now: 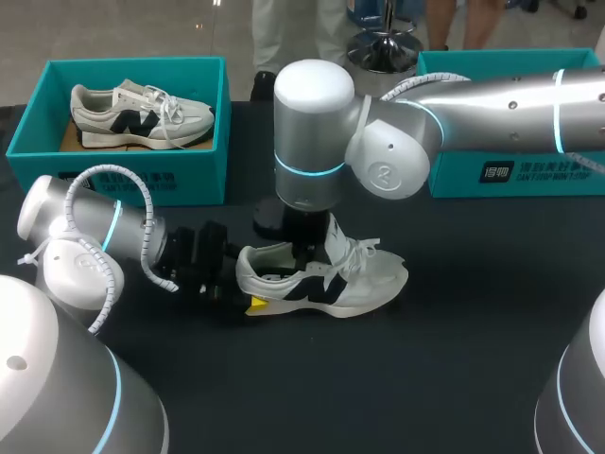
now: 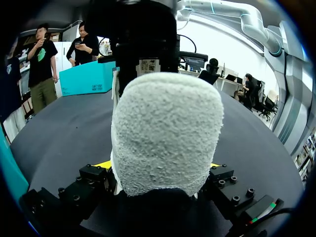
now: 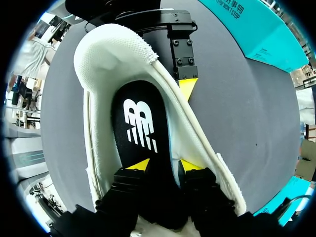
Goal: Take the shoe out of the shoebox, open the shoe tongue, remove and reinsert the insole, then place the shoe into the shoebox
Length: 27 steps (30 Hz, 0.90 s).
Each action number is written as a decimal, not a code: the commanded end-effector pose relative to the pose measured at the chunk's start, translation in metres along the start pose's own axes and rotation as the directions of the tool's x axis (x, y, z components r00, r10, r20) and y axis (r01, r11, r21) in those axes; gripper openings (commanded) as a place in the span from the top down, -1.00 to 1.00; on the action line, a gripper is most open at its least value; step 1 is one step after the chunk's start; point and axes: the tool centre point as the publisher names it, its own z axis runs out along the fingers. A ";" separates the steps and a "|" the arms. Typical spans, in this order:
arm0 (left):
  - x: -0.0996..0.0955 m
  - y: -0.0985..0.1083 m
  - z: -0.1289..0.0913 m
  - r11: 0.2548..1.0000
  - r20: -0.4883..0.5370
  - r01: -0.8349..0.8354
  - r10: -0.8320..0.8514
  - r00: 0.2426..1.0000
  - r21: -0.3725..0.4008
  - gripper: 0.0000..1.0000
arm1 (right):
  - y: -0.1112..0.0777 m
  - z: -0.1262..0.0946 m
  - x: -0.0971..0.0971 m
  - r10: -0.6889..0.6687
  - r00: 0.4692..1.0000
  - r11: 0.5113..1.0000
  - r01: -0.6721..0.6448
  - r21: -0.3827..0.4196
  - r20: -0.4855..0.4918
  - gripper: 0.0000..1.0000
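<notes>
A white sneaker with dark side panels (image 1: 326,281) lies on the black table (image 1: 454,378), toe pointing right. My left gripper (image 1: 249,284) is shut on its heel (image 2: 165,133), one finger on each side, the jaws standing wide. From above, my right gripper (image 1: 304,253) reaches down into the shoe's mouth. In the right wrist view its yellow-tipped fingers (image 3: 139,165) stand a little apart over the black insole (image 3: 140,126), which lies flat inside the shoe, and nothing is between them. The tongue (image 1: 338,236) is folded up toward the laces.
A teal shoebox (image 1: 203,175) at the back left holds a second sneaker (image 1: 142,115). Another teal box (image 1: 515,170) stands at the back right, behind my right arm (image 1: 492,109). Bare table lies in front of the shoe.
</notes>
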 end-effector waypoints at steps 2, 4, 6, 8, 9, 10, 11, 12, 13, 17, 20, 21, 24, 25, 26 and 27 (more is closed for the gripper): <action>0.000 0.006 0.008 1.000 0.002 0.000 0.000 1.000 -0.005 1.00 | 0.003 0.011 -0.005 -0.021 0.999 1.000 0.021 -0.009 -0.050 0.22; 0.000 0.006 0.008 1.000 0.002 0.000 0.000 1.000 -0.005 1.00 | 0.005 0.013 -0.002 -0.027 0.997 1.000 0.027 -0.013 -0.070 0.20; 0.000 0.006 0.008 1.000 0.002 0.000 0.000 1.000 -0.005 1.00 | 0.007 0.015 0.000 -0.035 0.995 0.999 0.034 -0.016 -0.093 0.22; 0.000 0.006 0.008 1.000 0.002 0.000 0.000 1.000 -0.005 1.00 | 0.008 0.018 0.002 -0.040 0.992 0.999 0.038 -0.019 -0.121 0.21; 0.000 0.006 0.008 1.000 0.002 0.000 0.000 1.000 -0.005 1.00 | 0.008 0.020 0.004 -0.040 0.991 0.999 0.038 -0.021 -0.131 0.22; 0.000 0.006 0.008 1.000 0.002 0.000 0.000 1.000 -0.005 1.00 | 0.008 0.022 0.005 -0.036 0.989 0.999 0.034 -0.021 -0.145 0.26; 0.000 0.006 0.008 1.000 0.002 0.000 0.000 1.000 -0.005 1.00 | 0.008 0.025 0.006 -0.038 0.986 0.999 0.035 -0.021 -0.161 0.31; 0.000 0.006 0.008 1.000 0.002 0.000 0.000 1.000 -0.005 1.00 | 0.009 0.028 0.007 -0.035 0.985 0.999 0.031 -0.023 -0.171 0.37; 0.000 0.006 0.008 1.000 0.002 0.000 0.000 1.000 -0.005 1.00 | 0.009 0.030 0.008 -0.031 0.983 0.999 0.027 -0.023 -0.180 0.47; 0.000 0.006 0.008 1.000 0.002 0.000 0.000 1.000 -0.005 1.00 | 0.007 0.037 0.010 -0.006 0.979 1.000 0.002 -0.019 -0.203 0.91; 0.000 0.006 0.008 1.000 0.002 0.000 0.000 1.000 -0.005 1.00 | 0.007 0.040 0.011 0.006 0.977 1.000 -0.010 -0.019 -0.213 1.00; 0.000 0.006 0.008 1.000 0.002 0.000 0.000 1.000 -0.005 1.00 | 0.006 0.041 0.012 0.009 0.977 1.000 -0.014 -0.019 -0.215 1.00; 0.000 0.006 0.008 1.000 0.002 0.000 0.000 1.000 -0.005 1.00 | 0.005 0.040 0.013 0.017 0.976 1.000 -0.022 -0.020 -0.217 1.00; 0.000 0.006 0.008 1.000 0.002 0.000 0.000 1.000 -0.005 1.00 | 0.004 0.038 0.014 0.019 0.976 1.000 -0.024 -0.020 -0.217 1.00; 0.000 0.006 0.008 1.000 0.002 0.000 0.000 1.000 -0.005 1.00 | 0.003 0.036 0.015 0.020 0.976 0.999 -0.025 -0.020 -0.217 1.00; 0.000 0.006 0.008 1.000 0.002 0.000 0.000 1.000 -0.005 1.00 | 0.003 0.033 0.015 0.023 0.976 0.999 -0.028 -0.019 -0.216 1.00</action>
